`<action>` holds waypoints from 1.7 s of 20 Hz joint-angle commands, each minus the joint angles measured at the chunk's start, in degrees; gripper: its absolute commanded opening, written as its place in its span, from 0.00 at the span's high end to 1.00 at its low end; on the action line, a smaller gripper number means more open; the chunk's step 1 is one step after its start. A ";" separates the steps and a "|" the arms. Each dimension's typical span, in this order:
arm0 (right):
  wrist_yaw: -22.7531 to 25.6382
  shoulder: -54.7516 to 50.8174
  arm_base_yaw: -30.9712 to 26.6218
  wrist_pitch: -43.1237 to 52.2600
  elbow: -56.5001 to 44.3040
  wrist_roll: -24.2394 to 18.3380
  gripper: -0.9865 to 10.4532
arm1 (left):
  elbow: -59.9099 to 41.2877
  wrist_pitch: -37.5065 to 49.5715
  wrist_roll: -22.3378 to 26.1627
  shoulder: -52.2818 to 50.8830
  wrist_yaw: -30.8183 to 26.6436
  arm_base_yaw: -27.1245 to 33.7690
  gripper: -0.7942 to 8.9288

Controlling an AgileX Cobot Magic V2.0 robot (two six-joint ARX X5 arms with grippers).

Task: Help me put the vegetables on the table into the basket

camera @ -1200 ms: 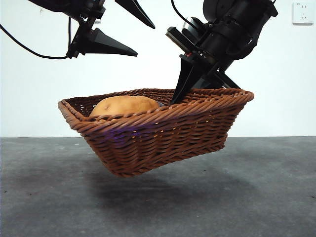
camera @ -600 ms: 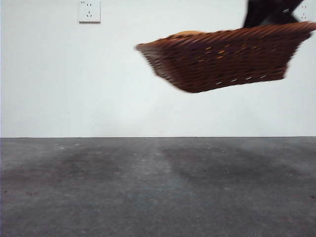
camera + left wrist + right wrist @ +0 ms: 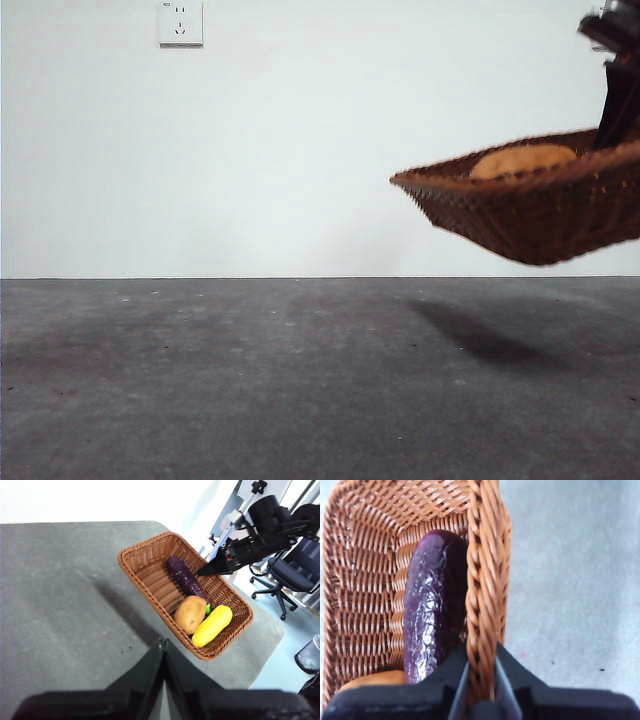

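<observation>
The wicker basket (image 3: pixel 530 215) hangs in the air above the table (image 3: pixel 250 380) at the right edge of the front view, casting a shadow. My right gripper (image 3: pixel 481 675) is shut on its rim (image 3: pixel 482 580); it also shows in the front view (image 3: pixel 615 100) and the left wrist view (image 3: pixel 202 572). Inside the basket (image 3: pixel 145 565) lie the purple eggplant (image 3: pixel 184 577), the brown potato (image 3: pixel 190 614) and the yellow corn (image 3: pixel 212 625). The eggplant (image 3: pixel 430 600) lies along the gripped rim. The potato (image 3: pixel 522 160) peeks over the rim. My left gripper (image 3: pixel 162 645) is shut and empty, high above the table.
A wall socket (image 3: pixel 180 22) is on the white wall behind. In the left wrist view the table's rounded corner lies past the basket, with an office chair (image 3: pixel 295 575) and floor beyond it.
The basket has moved to the right edge of the front view, and sits lower than half a second ago. The other arm has left the front view.
</observation>
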 commanded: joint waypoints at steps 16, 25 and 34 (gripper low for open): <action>-2.29 10.75 -2.45 20.76 -16.70 0.02 0.92 | -0.04 -1.18 1.07 0.20 -1.68 0.17 0.93; -2.56 13.79 -2.40 21.11 -17.00 0.55 0.73 | -0.04 -1.46 1.95 1.53 -2.73 0.17 0.93; -1.77 3.30 -2.45 16.09 -13.11 0.68 0.63 | -0.04 -3.10 2.56 1.66 -2.73 0.17 0.93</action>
